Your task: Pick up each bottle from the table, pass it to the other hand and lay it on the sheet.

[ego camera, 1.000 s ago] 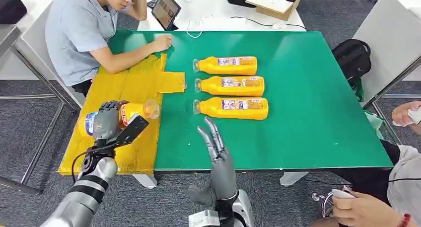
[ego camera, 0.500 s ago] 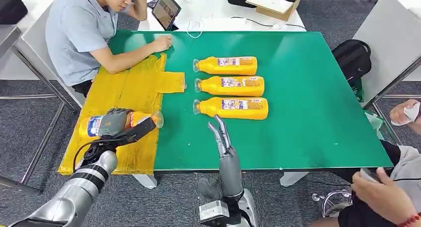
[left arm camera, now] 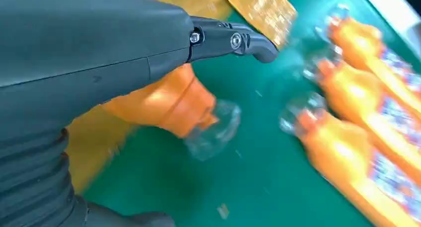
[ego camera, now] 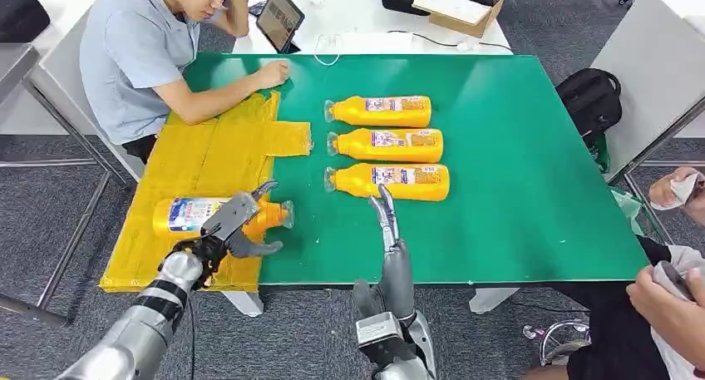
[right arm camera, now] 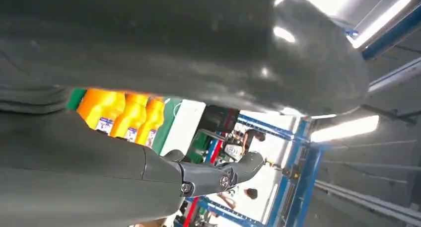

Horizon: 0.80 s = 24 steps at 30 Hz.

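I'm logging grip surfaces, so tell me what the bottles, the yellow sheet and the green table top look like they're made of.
Bottles: likely clear plastic; see-through caps, orange contents, glossy printed labels.
Yellow sheet: looks like plastic tape or film, shiny, with seams between joined pieces.
Green table top: smooth matte mat or board; the look leaves it open.

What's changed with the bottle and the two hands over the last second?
The left hand lowered the bottle onto the yellow sheet and let go; its fingers are now spread beside the bottle's neck. The right hand moved forward toward the nearest of the three bottles on the green table. Those three bottles stayed put.
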### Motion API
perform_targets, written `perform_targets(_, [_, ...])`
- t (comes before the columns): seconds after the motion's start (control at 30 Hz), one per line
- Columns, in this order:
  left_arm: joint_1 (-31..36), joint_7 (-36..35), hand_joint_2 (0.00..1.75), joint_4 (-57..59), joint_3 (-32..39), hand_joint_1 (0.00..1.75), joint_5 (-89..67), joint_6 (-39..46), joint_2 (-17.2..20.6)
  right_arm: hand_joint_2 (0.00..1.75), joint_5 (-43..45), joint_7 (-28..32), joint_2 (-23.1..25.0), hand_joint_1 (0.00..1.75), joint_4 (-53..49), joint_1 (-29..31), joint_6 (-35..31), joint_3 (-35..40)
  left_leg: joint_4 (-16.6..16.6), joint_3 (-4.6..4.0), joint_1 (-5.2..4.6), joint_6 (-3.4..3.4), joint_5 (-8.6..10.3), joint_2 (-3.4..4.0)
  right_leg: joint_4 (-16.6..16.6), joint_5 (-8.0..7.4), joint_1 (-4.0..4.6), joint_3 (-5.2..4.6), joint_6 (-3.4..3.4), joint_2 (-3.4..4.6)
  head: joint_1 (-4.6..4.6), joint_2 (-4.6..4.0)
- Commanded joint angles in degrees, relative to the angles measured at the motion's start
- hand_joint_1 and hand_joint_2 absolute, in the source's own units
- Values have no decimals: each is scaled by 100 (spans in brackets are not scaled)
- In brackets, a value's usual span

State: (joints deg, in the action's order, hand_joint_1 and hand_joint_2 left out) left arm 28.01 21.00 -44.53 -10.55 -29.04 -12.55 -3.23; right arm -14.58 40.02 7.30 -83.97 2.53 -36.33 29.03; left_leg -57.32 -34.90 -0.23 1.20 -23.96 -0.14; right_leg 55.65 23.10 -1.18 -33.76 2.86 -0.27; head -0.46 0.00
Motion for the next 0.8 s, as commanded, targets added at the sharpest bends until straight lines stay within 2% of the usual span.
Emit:
perform_targets(0.03, [-835, -30, 175, -1675, -271, 0, 675, 1222, -211, 0, -394, -2, -99, 0, 431, 148, -367, -214, 2, 16, 7, -6, -10, 3, -5, 8, 7, 17, -12, 3, 2, 0])
perform_targets(0.1, [-870, -132, 175, -1918, -347, 0, 661, 1401, -261, 0, -451, -2, -96, 0, 418, 131, -367, -227, 1, 5, 6, -4, -7, 1, -5, 5, 6, 7, -8, 1, 2, 0])
perform_targets(0.13, [-966, 90, 175, -2197, -248, 0, 845, 1881, -385, 0, -590, -2, -94, 0, 463, 147, -367, -257, -6, 6, 11, -6, -14, -1, -2, 12, 11, 12, -12, -1, 0, 0])
perform_targets(0.17, [-1027, 88, 175, -2344, -77, 0, 1361, 1808, -513, 0, -933, -2, -58, 0, 562, 144, -367, -388, -7, -5, 11, -5, -11, 0, -2, 8, 11, -2, -9, -1, 0, 0])
perform_targets(0.2, [-1080, 114, 175, -2534, -75, 0, 1613, 1892, -521, 0, -1207, -2, -37, 0, 641, 150, -367, -499, -8, 1, 12, -7, -16, -4, -1, 13, 12, 5, -12, -4, 2, 0])
perform_targets(0.4, [-1146, 117, 175, -2685, -158, 0, 1762, 1994, -448, 0, -1302, -2, -53, 0, 710, 173, -367, -545, 0, -12, 7, -6, -7, 5, -6, 4, 7, -6, -9, 4, 2, 0])
perform_targets(0.43, [-1274, 449, 175, -2904, -73, 0, 1962, 2285, -500, 175, -1787, -302, -126, 0, 929, 251, -340, -566, 0, -4, 10, -9, -11, 7, -5, 7, 10, 2, -14, 6, 0, 0])
perform_targets(0.53, [-1982, 559, 175, -4045, 67, 0, 2679, 2465, -524, 175, -3092, -1342, -574, 0, 1293, 491, -230, -793, 3, 2, 9, -7, -12, 13, -11, 5, 10, 6, -13, 13, 2, 0])
perform_targets(0.6, [-2330, 553, 175, -4540, 137, 0, 3047, 2445, -541, 175, -3393, -1670, -806, 0, 1490, 672, -123, -1092, 5, 5, 8, -4, -17, 34, -16, 1, 10, 4, -9, 33, -2, 0])
perform_targets(0.7, [-2651, 595, 175, -5010, 152, 0, 3157, 2524, -513, 175, -4192, -2308, -1127, 0, 2100, 1189, 419, -1466, -1, 4, 7, -2, -18, 29, -13, 5, 8, 6, -7, 24, 0, 0])
perform_targets(0.8, [-2820, 585, 175, -5238, 154, 0, 3056, 2669, -531, 175, -4569, -2578, -1324, 0, 2838, 1650, 817, -1636, -6, -11, 5, -1, -13, 25, -7, 1, 6, -4, -6, 23, 2, 0])
